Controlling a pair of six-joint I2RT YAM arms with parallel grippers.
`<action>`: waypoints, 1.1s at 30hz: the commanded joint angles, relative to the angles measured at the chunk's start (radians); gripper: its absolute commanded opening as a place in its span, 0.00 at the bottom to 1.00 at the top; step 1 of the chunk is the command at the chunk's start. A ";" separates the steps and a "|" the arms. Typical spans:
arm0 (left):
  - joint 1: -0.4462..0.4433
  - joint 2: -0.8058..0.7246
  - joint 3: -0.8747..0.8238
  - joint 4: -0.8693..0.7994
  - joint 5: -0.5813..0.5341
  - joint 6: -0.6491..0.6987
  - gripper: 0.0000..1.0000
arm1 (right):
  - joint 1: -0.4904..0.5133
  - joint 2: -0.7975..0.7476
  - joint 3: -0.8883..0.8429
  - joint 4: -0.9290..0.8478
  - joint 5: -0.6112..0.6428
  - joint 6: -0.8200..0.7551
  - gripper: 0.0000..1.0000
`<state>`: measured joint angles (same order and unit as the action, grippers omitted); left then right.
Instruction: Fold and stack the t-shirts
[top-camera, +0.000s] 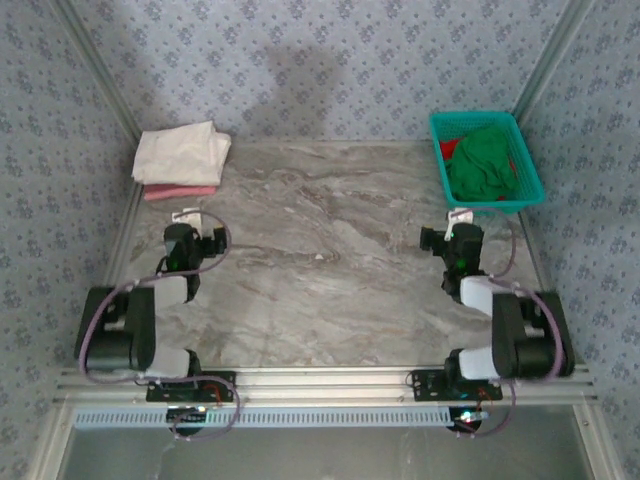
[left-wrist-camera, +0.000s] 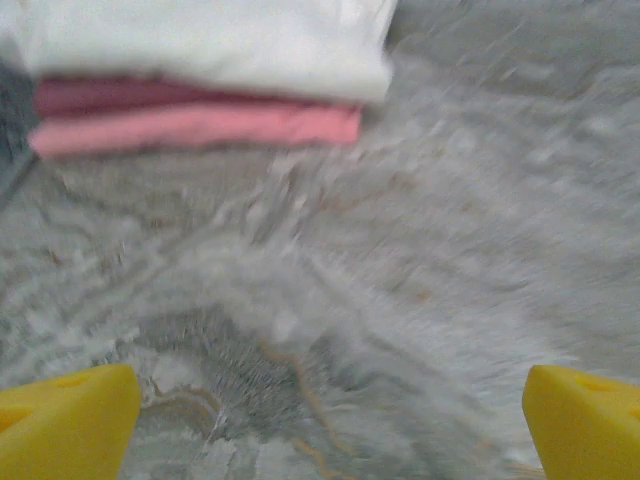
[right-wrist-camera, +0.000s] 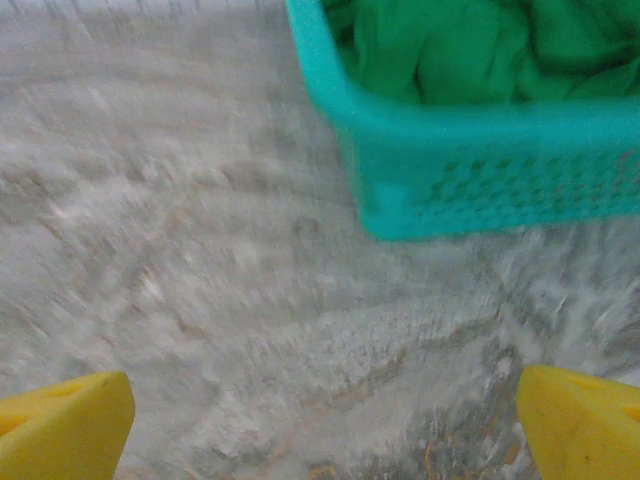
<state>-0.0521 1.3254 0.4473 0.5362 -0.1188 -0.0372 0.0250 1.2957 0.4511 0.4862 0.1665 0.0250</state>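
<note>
Both arms are folded, elbows near their bases. The left gripper (top-camera: 187, 222) and right gripper (top-camera: 460, 225) point forward, yellow fingers (left-wrist-camera: 70, 415) spread wide apart (both wrist views blurred).

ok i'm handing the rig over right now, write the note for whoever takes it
Left gripper: open, empty, over the table near the cream shirt.
Right gripper: open, empty, over the table near the basket.
Done: cream shirt folded on the pink shirt, far left corner.
Left: green shirt and red shirt, unfolded in the basket, far right.
</note>
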 joint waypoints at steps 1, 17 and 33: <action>-0.055 -0.272 0.165 -0.196 0.027 -0.064 0.98 | 0.023 -0.201 0.238 -0.330 0.023 0.091 1.00; -0.635 0.340 0.863 -0.428 0.293 0.199 0.98 | -0.283 0.623 1.284 -0.914 -0.075 0.460 0.93; -0.656 0.490 0.825 -0.324 0.310 0.085 0.98 | -0.298 1.067 1.721 -1.012 -0.153 0.521 0.92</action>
<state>-0.7078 1.8027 1.2743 0.1669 0.1722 0.0700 -0.2779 2.3020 2.1216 -0.4400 0.0284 0.4969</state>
